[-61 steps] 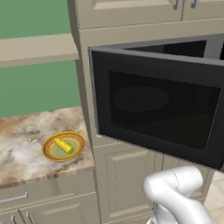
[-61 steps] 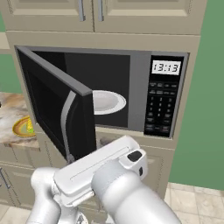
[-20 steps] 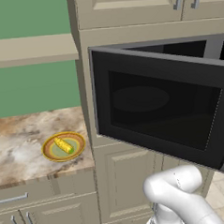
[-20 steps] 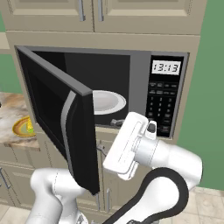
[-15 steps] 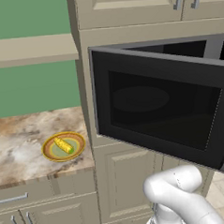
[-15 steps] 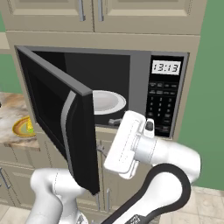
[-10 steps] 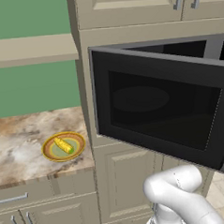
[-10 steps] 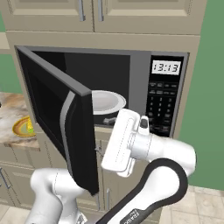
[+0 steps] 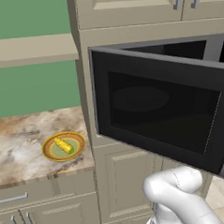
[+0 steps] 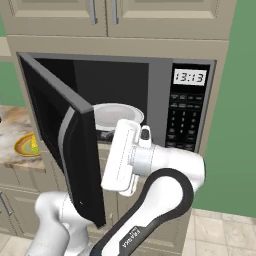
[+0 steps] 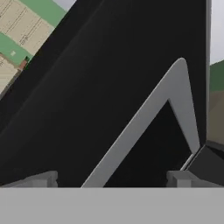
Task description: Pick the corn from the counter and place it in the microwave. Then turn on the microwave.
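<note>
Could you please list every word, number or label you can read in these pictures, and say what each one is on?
"13:13" on the lit clock display at the top of the microwave button panel.
"FRANKA" in small lettering on the robot arm, barely legible.
The markings on the microwave buttons are too small and blurred to read.

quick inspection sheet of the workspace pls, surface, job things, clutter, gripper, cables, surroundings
surface: marbled counter, left of the microwave
job's things: corn lying on a yellow-rimmed plate; microwave door swung open, white turntable plate inside
clutter: nothing seen
grippers: gripper open, empty, facing the door's silver handle
cables: nothing seen
surroundings: beige cabinets, tan shelf, green wall
</note>
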Available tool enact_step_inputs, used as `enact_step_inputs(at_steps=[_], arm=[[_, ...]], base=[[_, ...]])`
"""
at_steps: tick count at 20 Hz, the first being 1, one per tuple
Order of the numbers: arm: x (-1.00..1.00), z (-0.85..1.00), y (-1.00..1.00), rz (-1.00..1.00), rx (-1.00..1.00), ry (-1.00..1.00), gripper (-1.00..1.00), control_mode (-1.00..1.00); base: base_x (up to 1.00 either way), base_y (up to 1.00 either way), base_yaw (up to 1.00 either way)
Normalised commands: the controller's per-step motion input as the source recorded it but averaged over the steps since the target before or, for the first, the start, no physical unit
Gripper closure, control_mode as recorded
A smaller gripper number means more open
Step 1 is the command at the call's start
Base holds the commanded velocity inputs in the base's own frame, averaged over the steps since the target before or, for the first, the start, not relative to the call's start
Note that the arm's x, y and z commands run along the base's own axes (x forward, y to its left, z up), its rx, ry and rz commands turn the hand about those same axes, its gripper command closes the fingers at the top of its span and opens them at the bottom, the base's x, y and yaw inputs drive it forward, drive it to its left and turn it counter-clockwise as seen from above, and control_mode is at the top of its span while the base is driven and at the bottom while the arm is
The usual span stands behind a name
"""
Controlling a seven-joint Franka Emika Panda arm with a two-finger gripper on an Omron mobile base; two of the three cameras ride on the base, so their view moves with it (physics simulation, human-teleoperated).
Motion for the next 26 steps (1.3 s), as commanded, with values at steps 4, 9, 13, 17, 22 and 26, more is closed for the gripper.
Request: enact_step_inputs(at_steps=[4, 9, 13, 17, 22, 26], arm=[[-0.01, 0.0, 0.45, 0.0, -0.05, -0.07, -1.0, -1.0], [-0.32, 0.0, 0.42, 0.0, -0.06, -0.11, -1.0, -1.0], [-0.47, 0.0, 0.38, 0.03, -0.06, -0.15, -1.0, -1.0], [-0.33, 0.0, 0.39, 0.01, -0.05, -0.13, -1.0, -1.0], [-0.12, 0.05, 0.35, 0.0, -0.03, -0.09, -1.0, -1.0], [-0.07, 0.03, 0.37, 0.0, -0.03, -0.08, -1.0, -1.0]], base=[[0.0, 0.0, 0.0], [0.0, 0.0, 0.0], [0.0, 0.0, 0.0], [0.0, 0.0, 0.0], [0.0, 0.0, 0.0], [0.0, 0.0, 0.0]])
